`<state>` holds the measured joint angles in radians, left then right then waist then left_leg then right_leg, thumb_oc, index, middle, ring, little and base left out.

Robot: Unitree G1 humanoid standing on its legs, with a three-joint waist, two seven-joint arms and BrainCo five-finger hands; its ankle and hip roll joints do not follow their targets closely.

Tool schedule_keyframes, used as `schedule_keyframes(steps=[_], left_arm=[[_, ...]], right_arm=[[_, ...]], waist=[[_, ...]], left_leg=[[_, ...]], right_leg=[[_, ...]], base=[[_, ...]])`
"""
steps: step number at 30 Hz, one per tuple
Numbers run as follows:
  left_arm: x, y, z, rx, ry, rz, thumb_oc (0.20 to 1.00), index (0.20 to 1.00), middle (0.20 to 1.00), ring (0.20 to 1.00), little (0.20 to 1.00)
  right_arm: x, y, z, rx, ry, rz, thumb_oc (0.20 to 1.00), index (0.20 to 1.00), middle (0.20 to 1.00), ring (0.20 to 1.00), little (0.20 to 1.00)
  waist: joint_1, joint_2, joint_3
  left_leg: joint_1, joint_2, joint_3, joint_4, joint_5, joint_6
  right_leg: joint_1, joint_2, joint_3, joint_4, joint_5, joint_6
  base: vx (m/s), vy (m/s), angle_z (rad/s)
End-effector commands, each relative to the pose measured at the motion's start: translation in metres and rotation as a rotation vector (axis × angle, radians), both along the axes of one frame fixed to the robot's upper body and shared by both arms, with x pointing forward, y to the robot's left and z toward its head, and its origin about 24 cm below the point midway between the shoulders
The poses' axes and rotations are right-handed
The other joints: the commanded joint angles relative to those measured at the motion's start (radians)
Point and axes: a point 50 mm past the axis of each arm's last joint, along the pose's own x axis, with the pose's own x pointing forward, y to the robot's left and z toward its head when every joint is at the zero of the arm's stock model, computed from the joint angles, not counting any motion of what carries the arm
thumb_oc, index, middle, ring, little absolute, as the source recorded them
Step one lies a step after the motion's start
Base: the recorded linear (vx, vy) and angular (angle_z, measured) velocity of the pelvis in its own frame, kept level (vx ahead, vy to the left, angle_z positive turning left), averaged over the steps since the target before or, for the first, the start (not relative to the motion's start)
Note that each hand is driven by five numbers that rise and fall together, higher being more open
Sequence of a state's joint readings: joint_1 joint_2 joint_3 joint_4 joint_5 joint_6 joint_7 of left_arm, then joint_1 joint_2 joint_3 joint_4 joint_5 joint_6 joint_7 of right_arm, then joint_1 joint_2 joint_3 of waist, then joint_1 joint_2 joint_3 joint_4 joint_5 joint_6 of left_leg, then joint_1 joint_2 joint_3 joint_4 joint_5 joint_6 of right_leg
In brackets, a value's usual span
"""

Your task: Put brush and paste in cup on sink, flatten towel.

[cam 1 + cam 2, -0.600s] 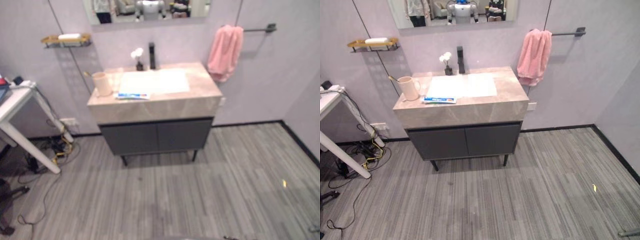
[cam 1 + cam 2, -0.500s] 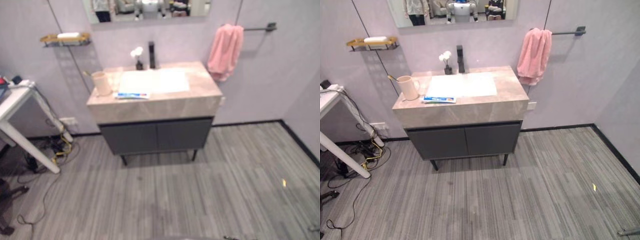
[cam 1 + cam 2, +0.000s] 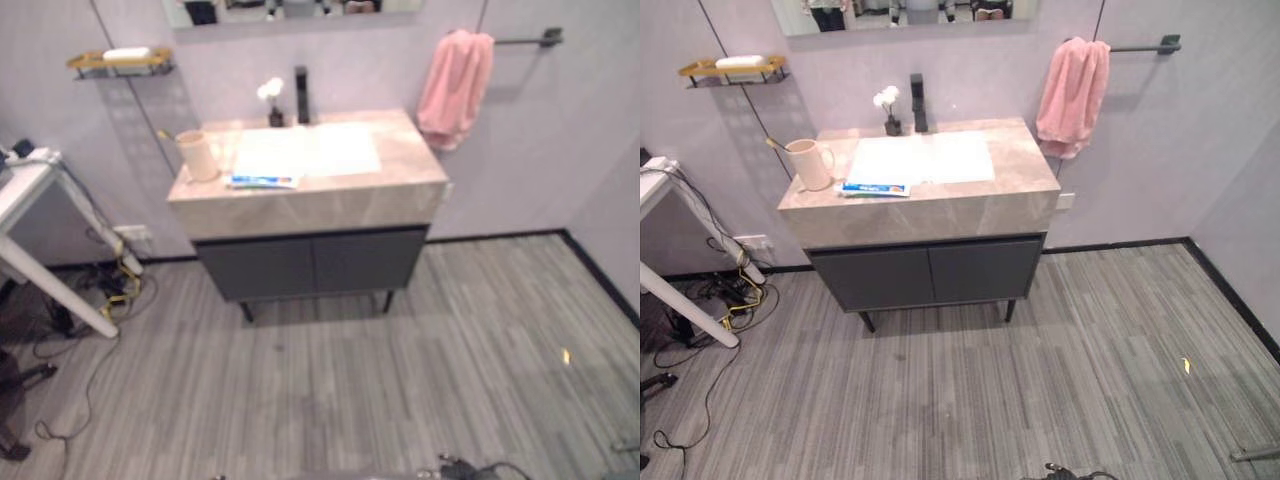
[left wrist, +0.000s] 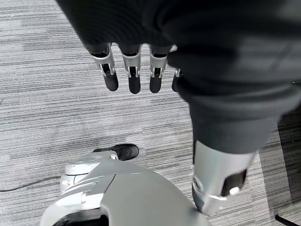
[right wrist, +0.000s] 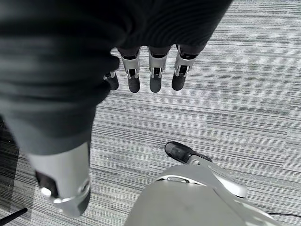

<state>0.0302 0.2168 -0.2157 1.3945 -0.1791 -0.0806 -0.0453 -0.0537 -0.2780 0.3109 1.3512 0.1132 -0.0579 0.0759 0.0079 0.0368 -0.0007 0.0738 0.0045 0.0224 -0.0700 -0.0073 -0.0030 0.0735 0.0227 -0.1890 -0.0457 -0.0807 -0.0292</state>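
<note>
A beige cup stands at the left end of the stone vanity top, with a thin stick poking out of it to the left. A blue and white paste tube lies flat near the top's front edge, just right of the cup. A pink towel hangs bunched on a dark wall rail to the right of the vanity. My left hand hangs over the grey floor with straight fingers and holds nothing. My right hand hangs the same way, far from the vanity.
A white basin, a black tap and a small white flower sit on the vanity above dark cabinet doors. A white table with cables under it stands left. A small wall shelf hangs above.
The whole picture has shifted a little, so the camera has moved; the vanity now sits slightly higher in view. Cup, paste and towel have not moved.
</note>
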Motion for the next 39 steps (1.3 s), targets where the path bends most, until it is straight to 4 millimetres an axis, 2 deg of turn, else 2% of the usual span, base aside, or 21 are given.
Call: schedule_keyframes(steps=[1, 3, 7, 13, 20, 22, 23, 24, 25, 26, 27, 29, 30, 31, 34, 35, 36, 37, 38, 39], left_arm=[[-0.002, -0.001, -0.001, 0.001, 0.031, 0.006, 1.0, 1.0, 1.0, 1.0, 1.0], [-0.002, -0.001, -0.001, -0.001, 0.034, 0.001, 1.0, 1.0, 1.0, 1.0, 1.0], [-0.001, -0.003, -0.001, -0.01, 0.051, -0.046, 1.0, 1.0, 1.0, 1.0, 1.0], [0.0, -0.003, -0.001, -0.01, 0.06, -0.073, 1.0, 1.0, 1.0, 1.0, 1.0], [0.012, 0.006, 0.002, 0.018, 0.033, -0.049, 1.0, 1.0, 1.0, 1.0, 1.0], [0.016, 0.008, 0.003, 0.024, 0.025, -0.047, 1.0, 1.0, 1.0, 1.0, 1.0], [0.019, 0.008, 0.003, 0.025, 0.018, -0.043, 1.0, 1.0, 1.0, 1.0, 1.0], [0.019, 0.008, 0.004, 0.025, 0.018, -0.043, 1.0, 1.0, 1.0, 1.0, 1.0], [0.021, 0.01, 0.004, 0.026, 0.011, -0.026, 1.0, 1.0, 1.0, 1.0, 1.0], [0.025, 0.01, 0.005, 0.026, -0.009, 0.001, 1.0, 1.0, 1.0, 1.0, 1.0], [0.029, 0.013, 0.006, 0.025, -0.032, 0.064, 1.0, 1.0, 1.0, 1.0, 1.0], [0.032, 0.016, 0.007, 0.026, -0.05, 0.113, 1.0, 1.0, 1.0, 1.0, 1.0], [0.034, 0.02, 0.009, 0.033, -0.066, 0.157, 1.0, 1.0, 1.0, 1.0, 1.0], [0.034, 0.02, 0.009, 0.033, -0.066, 0.157, 1.0, 1.0, 1.0, 1.0, 1.0], [0.029, 0.025, 0.009, 0.044, -0.053, 0.177, 1.0, 1.0, 1.0, 1.0, 1.0], [0.028, 0.025, 0.009, 0.044, -0.053, 0.176, 1.0, 1.0, 1.0, 1.0, 1.0], [0.02, 0.028, 0.009, 0.049, -0.023, 0.167, 1.0, 1.0, 1.0, 1.0, 1.0], [0.017, 0.029, 0.009, 0.053, -0.012, 0.158, 1.0, 1.0, 1.0, 1.0, 1.0], [0.011, 0.034, 0.009, 0.064, 0.006, 0.153, 1.0, 1.0, 1.0, 1.0, 1.0], [0.011, 0.034, 0.009, 0.064, 0.006, 0.153, 1.0, 1.0, 1.0, 1.0, 1.0]], right_arm=[[0.007, 0.007, -0.001, -0.011, 0.02, 0.079, 1.0, 1.0, 1.0, 1.0, 1.0], [0.007, 0.006, 0.0, -0.012, 0.024, 0.08, 1.0, 1.0, 1.0, 1.0, 1.0], [-0.007, 0.001, -0.002, 0.013, 0.073, 0.011, 1.0, 1.0, 1.0, 1.0, 1.0], [-0.017, -0.007, -0.002, -0.013, 0.1, -0.024, 1.0, 1.0, 1.0, 1.0, 1.0], [-0.011, -0.017, 0.001, -0.049, 0.095, -0.022, 1.0, 1.0, 1.0, 1.0, 1.0], [-0.011, -0.018, 0.002, -0.054, 0.094, -0.035, 1.0, 1.0, 1.0, 1.0, 1.0], [-0.012, -0.02, 0.002, -0.058, 0.098, -0.04, 1.0, 1.0, 1.0, 1.0, 1.0], [-0.012, -0.02, 0.002, -0.058, 0.098, -0.04, 1.0, 1.0, 1.0, 1.0, 1.0], [-0.011, -0.021, 0.003, -0.06, 0.094, -0.038, 1.0, 1.0, 1.0, 1.0, 1.0], [-0.012, -0.022, 0.003, -0.067, 0.095, -0.042, 1.0, 1.0, 1.0, 1.0, 1.0], [-0.01, -0.025, 0.004, -0.073, 0.087, -0.057, 1.0, 1.0, 1.0, 1.0, 1.0], [-0.01, -0.025, 0.004, -0.076, 0.085, -0.06, 1.0, 1.0, 1.0, 1.0, 1.0], [-0.011, -0.028, 0.004, -0.089, 0.091, -0.066, 1.0, 1.0, 1.0, 1.0, 1.0], [-0.011, -0.028, 0.004, -0.089, 0.091, -0.066, 1.0, 1.0, 1.0, 1.0, 1.0], [-0.014, -0.032, 0.005, -0.099, 0.104, -0.078, 1.0, 1.0, 1.0, 1.0, 1.0], [-0.014, -0.032, 0.005, -0.099, 0.104, -0.078, 1.0, 1.0, 1.0, 1.0, 1.0], [-0.016, -0.031, 0.005, -0.085, 0.112, -0.086, 1.0, 1.0, 1.0, 1.0, 1.0], [-0.017, -0.03, 0.004, -0.08, 0.115, -0.087, 1.0, 1.0, 1.0, 1.0, 1.0], [-0.015, -0.027, 0.004, -0.067, 0.105, -0.091, 1.0, 1.0, 1.0, 1.0, 1.0], [-0.015, -0.027, 0.004, -0.067, 0.105, -0.091, 1.0, 1.0, 1.0, 1.0, 1.0]], waist=[[0.001, -0.065, -0.032], [0.001, -0.065, -0.031], [0.001, -0.065, -0.03], [-0.001, -0.068, -0.016], [-0.009, -0.083, 0.015], [-0.008, -0.092, 0.027], [-0.002, -0.103, 0.039], [-0.002, -0.103, 0.039], [0.002, -0.11, 0.049], [0.008, -0.114, 0.064], [0.016, -0.119, 0.093], [0.018, -0.12, 0.101], [0.011, -0.12, 0.105], [0.01, -0.12, 0.104], [0.007, -0.122, 0.094], [0.01, -0.125, 0.096], [0.011, -0.126, 0.084], [0.011, -0.126, 0.081], [0.023, -0.125, 0.078], [0.021, -0.125, 0.077]], left_leg=[[0.029, -0.062, 0.013, -0.017, -0.051, 0.018], [0.029, -0.062, 0.012, -0.017, -0.051, 0.019], [0.037, -0.061, 0.01, -0.017, -0.054, 0.02], [0.036, -0.058, 0.005, -0.017, -0.053, 0.018], [-0.002, -0.043, 0.003, -0.013, -0.044, 0.01], [-0.038, -0.04, -0.006, 0.042, -0.058, 0.006], [-0.077, -0.041, -0.004, 0.128, -0.082, 0.0], [-0.079, -0.041, -0.004, 0.132, -0.084, 0.0], [-0.113, -0.042, 0.002, 0.211, -0.098, -0.007], [-0.145, -0.041, 0.006, 0.28, -0.098, -0.016], [-0.229, -0.034, 0.002, 0.44, -0.073, -0.027], [-0.255, -0.029, 0.002, 0.481, -0.062, -0.028], [-0.287, -0.018, 0.031, 0.482, -0.042, -0.027], [-0.287, -0.018, 0.031, 0.481, -0.042, -0.027], [-0.308, -0.027, 0.075, 0.338, -0.061, -0.02], [-0.299, -0.029, 0.079, 0.328, -0.057, -0.019], [-0.305, -0.033, 0.092, 0.213, 0.004, -0.025], [-0.315, -0.032, 0.101, 0.146, 0.034, -0.031], [-0.325, -0.029, 0.074, 0.052, 0.068, -0.035], [-0.326, -0.029, 0.072, 0.049, 0.071, -0.035]], right_leg=[[0.02, -0.033, -0.042, -0.042, 0.009, 0.087], [0.02, -0.033, -0.042, -0.042, 0.009, 0.087], [0.03, -0.031, -0.044, -0.042, 0.003, 0.084], [0.03, -0.027, -0.048, -0.042, -0.001, 0.08], [-0.008, -0.019, -0.05, -0.03, -0.002, 0.07], [-0.021, -0.019, -0.055, -0.017, -0.008, 0.064], [-0.02, -0.018, -0.054, -0.017, -0.009, 0.055], [-0.02, -0.018, -0.054, -0.017, -0.009, 0.055], [-0.019, -0.017, -0.052, -0.017, -0.01, 0.05], [-0.012, -0.013, -0.051, -0.019, -0.014, 0.043], [0.001, -0.006, -0.059, -0.022, -0.016, 0.032], [0.006, 0.0, -0.065, -0.024, -0.02, 0.027], [0.011, 0.0, -0.088, -0.026, -0.027, 0.023], [0.01, 0.0, -0.089, -0.026, -0.027, 0.023], [0.018, -0.002, -0.104, -0.028, -0.041, 0.036], [0.021, -0.005, -0.101, -0.027, -0.041, 0.037], [0.03, 0.002, -0.103, -0.028, -0.051, 0.041], [0.036, 0.006, -0.103, -0.027, -0.06, 0.042], [0.055, 0.013, -0.089, -0.016, -0.077, 0.044], [0.053, 0.013, -0.091, -0.015, -0.077, 0.044]], base=[[0.0, 0.0, 0.0], [0.0, 0.0, 0.0], [0.02, -0.011, 0.0], [0.02, -0.021, 0.0], [0.01, -0.065, 0.0], [0.0, -0.132, 0.09], [0.02, -0.113, 0.21], [0.02, -0.121, 0.23], [0.01, -0.092, 0.13], [0.01, -0.176, 0.12], [0.0, -0.133, 0.1], [0.04, -0.089, 0.07], [0.07, -0.06, 0.02], [0.09, -0.019, 0.09], [0.13, 0.022, 0.35], [0.22, 0.052, 0.31], [0.21, 0.072, 0.14], [0.38, 0.142, -0.14], [0.25, 0.104, -0.25], [0.24, 0.109, -0.31]])
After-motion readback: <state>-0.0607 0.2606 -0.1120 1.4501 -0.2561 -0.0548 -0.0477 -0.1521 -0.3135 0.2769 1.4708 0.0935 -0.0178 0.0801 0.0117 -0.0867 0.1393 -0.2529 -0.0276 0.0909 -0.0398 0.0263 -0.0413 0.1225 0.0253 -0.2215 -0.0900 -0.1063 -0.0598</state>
